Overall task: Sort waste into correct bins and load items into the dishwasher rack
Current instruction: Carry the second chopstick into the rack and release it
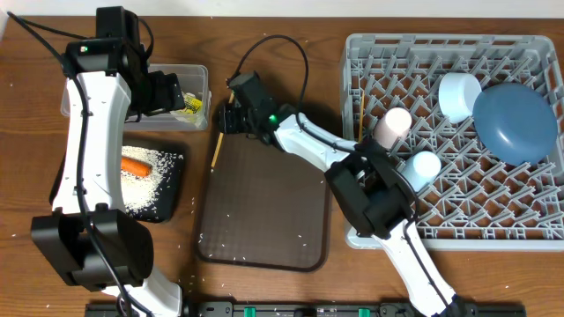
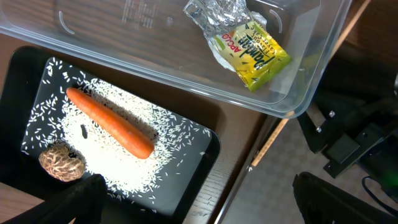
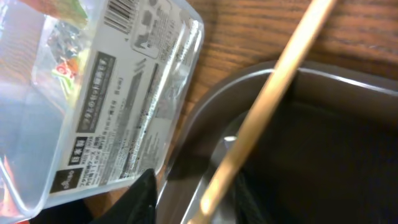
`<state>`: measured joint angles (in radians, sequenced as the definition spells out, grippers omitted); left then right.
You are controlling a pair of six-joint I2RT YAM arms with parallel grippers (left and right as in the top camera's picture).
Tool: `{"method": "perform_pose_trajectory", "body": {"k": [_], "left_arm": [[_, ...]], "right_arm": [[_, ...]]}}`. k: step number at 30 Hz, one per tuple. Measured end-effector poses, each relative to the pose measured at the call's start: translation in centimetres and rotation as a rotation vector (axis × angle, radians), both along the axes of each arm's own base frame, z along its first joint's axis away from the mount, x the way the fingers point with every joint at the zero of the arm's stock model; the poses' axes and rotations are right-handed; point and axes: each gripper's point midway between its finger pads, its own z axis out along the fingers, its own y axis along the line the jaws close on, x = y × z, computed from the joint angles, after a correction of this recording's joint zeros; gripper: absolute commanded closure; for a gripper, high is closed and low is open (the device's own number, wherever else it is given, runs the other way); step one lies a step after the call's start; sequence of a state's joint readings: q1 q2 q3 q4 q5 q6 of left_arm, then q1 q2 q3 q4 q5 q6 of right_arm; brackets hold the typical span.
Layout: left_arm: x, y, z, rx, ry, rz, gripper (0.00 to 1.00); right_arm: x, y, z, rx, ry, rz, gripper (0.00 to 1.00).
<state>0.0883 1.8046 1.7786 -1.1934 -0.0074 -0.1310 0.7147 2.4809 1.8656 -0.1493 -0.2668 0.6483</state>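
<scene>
A wooden chopstick (image 1: 216,148) (image 3: 273,87) lies over the left rim of the brown serving tray (image 1: 264,202). My right gripper (image 1: 231,113) (image 3: 193,199) straddles its upper end. The jaws stand narrow, with a gap still showing on the left side. My left gripper (image 1: 167,92) (image 2: 199,205) hangs wide open and empty over the clear tub (image 1: 198,75) and black tray (image 2: 18,81). The tub holds the yellow-green wrapper (image 2: 252,50). A carrot (image 2: 109,121), rice (image 2: 134,171) and a brown lump (image 2: 62,163) lie on the black tray.
The grey dishwasher rack (image 1: 352,53) at the right holds a dark blue plate (image 1: 515,121), a white bowl (image 1: 460,95), a pink cup (image 1: 392,128) and a light blue cup (image 1: 426,165). Loose rice grains dot the table and the brown tray.
</scene>
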Motion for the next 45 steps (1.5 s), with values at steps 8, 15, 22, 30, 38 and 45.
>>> {"method": "perform_pose_trajectory", "body": {"k": [8,15,22,30,38,45], "left_arm": [[0.0,0.0,0.0,0.0,0.0,0.0,0.04],[0.0,0.0,0.0,0.0,0.0,0.0,0.04],[0.0,0.0,0.0,0.0,0.0,0.0,0.04],[0.0,0.0,0.0,0.0,0.0,0.0,0.04],[0.0,0.0,0.0,0.0,-0.001,0.0,0.04],[0.1,0.0,0.0,0.001,-0.002,0.0,0.03]], "right_arm": [[-0.1,0.0,-0.6,0.01,0.027,-0.007,0.99],[-0.4,-0.6,-0.8,0.028,0.084,0.023,0.99],[-0.5,-5.6,-0.4,-0.064,0.186,0.022,0.99],[1.0,-15.5,9.7,-0.12,0.148,-0.046,0.99],[-1.5,-26.8,22.8,-0.179,0.029,-0.218,0.99],[-2.1,-29.7,17.5,-0.32,0.141,-0.267,0.99]]}}
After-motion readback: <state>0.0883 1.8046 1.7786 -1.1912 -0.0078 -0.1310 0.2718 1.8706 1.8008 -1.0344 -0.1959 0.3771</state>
